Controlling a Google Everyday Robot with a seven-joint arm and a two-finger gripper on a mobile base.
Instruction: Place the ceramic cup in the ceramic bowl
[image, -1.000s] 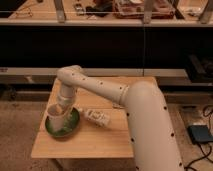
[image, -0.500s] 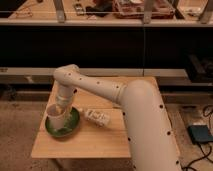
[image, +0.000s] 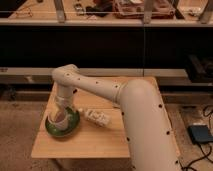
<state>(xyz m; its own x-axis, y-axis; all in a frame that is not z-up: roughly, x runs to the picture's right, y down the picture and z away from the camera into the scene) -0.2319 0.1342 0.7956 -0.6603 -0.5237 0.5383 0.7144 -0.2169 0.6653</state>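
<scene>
Over the wooden counter, at the same height as a moment ago: small plain white ceramic cup inside wide glossy green ceramic bowl, end effector on it, placement nearly done.

A light wooden table stands lower centre on a speckled beige floor. Behind it a dark shelving unit spans the frame, its cluttered top shelf along the upper edge. A blue pedal-like box with cables lies lower right.
</scene>
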